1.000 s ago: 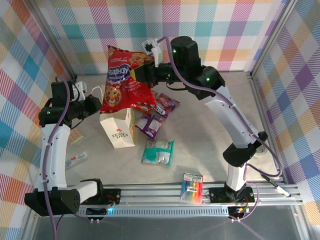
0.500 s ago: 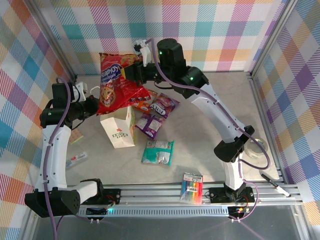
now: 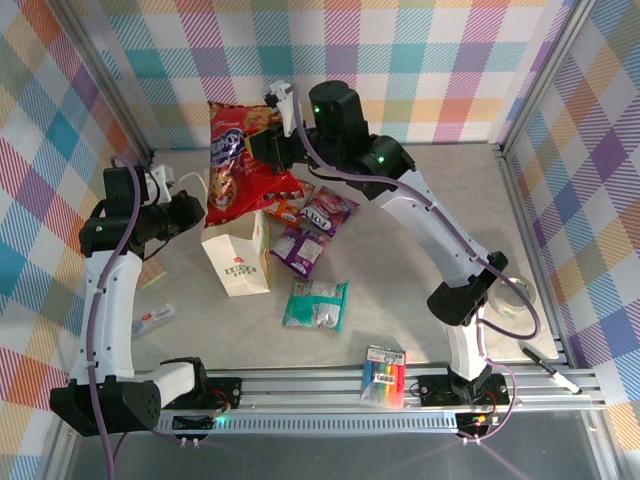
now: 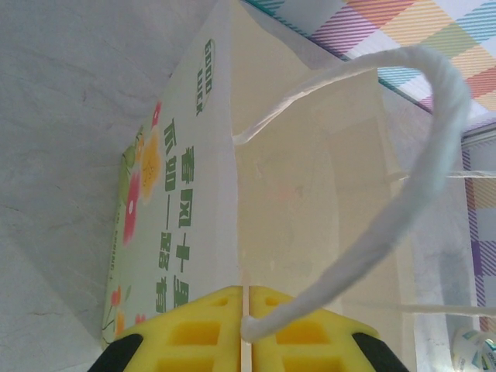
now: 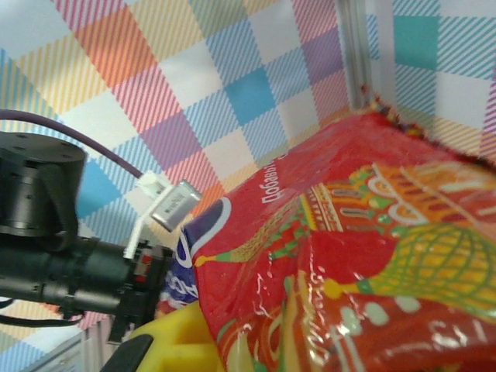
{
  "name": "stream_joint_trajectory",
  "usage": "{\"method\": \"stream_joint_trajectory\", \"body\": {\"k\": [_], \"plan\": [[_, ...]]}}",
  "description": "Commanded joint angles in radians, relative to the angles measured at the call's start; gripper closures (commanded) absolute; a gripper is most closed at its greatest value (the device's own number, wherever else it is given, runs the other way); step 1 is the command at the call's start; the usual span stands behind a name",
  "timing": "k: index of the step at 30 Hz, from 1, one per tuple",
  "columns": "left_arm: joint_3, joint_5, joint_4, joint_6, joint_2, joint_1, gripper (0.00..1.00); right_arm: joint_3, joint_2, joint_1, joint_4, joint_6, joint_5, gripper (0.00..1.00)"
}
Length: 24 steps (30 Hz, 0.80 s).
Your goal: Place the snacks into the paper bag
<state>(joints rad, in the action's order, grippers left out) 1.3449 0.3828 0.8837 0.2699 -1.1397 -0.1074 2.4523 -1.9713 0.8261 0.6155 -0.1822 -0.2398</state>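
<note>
Hiding right gripper point(image 3: 260, 150) (partly), red packet point(image 3: 238, 172) hangs.

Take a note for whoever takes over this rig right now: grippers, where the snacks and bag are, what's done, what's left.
Left gripper: shut on the handle of the paper bag.
Right gripper: shut on the large red packet, in the air near the bag's mouth.
On the table: orange packet, pink-purple packet, small purple packet, teal packet.
Done: nothing seen bagged.
Left: all five snacks.
</note>
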Motion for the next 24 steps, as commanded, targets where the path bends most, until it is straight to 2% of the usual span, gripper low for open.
{"method": "stream_joint_trajectory", "body": {"k": [1, 12, 24], "plan": [[-0.004, 0.022, -0.008, 0.011, 0.026, -0.009, 0.90, 0.047, 0.025, 0.002, -0.125, 0.061, 0.064, 1.00], [-0.011, 0.031, -0.007, 0.010, 0.030, -0.011, 0.91, 0.045, 0.016, 0.010, -0.127, 0.061, 0.077, 1.00], [-0.014, 0.041, -0.005, 0.003, 0.040, -0.011, 0.91, 0.077, -0.027, 0.041, -0.047, 0.104, 0.151, 1.00]]}}
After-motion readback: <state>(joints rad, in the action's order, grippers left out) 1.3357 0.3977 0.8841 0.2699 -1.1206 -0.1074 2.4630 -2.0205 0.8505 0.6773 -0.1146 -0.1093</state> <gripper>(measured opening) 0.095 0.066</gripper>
